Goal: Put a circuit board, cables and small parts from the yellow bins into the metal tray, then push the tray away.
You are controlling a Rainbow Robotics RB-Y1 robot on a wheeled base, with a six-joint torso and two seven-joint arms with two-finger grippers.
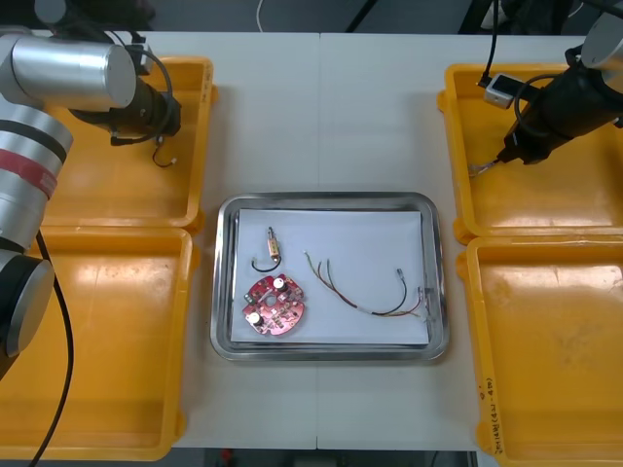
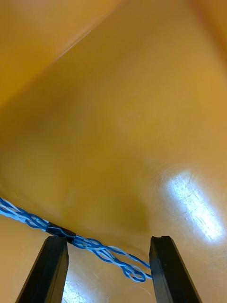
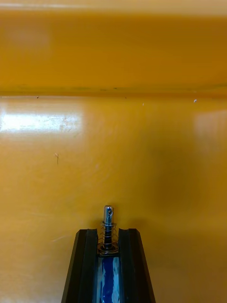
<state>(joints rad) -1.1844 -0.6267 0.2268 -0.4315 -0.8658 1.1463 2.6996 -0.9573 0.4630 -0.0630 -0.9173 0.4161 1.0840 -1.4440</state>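
Observation:
My left gripper (image 3: 108, 233) is shut on a small metal part (image 3: 108, 221), a pin with a spring that sticks out past the fingertips. It hangs over the far-left yellow bin (image 1: 117, 195), where the left gripper (image 1: 165, 156) points down. My right gripper (image 2: 109, 242) stands open low in the far-right yellow bin (image 1: 545, 195). A twisted blue and white cable (image 2: 99, 247) runs past one finger and ends between the two. From the front, the right gripper (image 1: 500, 156) is above the cable's end (image 1: 479, 169).
The metal tray (image 1: 331, 201), white inside, holds a round red circuit board (image 1: 274, 304), a black cable (image 1: 268, 261) with a small metal part (image 1: 272, 247), and a red and yellow cable (image 1: 375, 297). The near-left yellow bin (image 1: 97, 341) and near-right yellow bin (image 1: 550, 350) flank it.

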